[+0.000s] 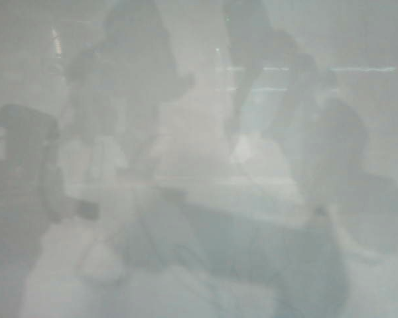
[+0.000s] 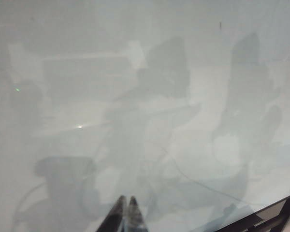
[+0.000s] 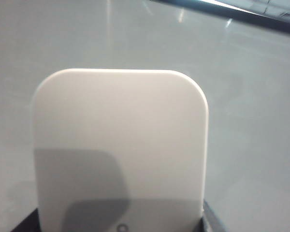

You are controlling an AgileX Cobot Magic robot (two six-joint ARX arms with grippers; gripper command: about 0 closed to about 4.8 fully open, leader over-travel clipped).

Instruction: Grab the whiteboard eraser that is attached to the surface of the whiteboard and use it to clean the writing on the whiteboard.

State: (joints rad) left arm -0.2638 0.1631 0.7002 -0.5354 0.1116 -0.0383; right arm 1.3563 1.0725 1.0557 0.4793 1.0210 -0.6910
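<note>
We have the eraser (image 3: 120, 150) clamped in our right gripper (image 3: 121, 223) just above the whiteboard (image 3: 251, 111), our left gripper (image 2: 126, 215) hangs pinched shut and empty over the whiteboard, and no writing shows.

no readable text, labels or numbers

In the exterior view I make out mostly haze: pale light streaks (image 1: 365, 68) at the upper right of the frame and a tiny green dot (image 1: 217, 48) above the middle. My left wrist camera catches a green speck (image 2: 18, 89), a white glint (image 2: 79, 126) and a dark strip (image 2: 275, 212) crossing one corner
</note>
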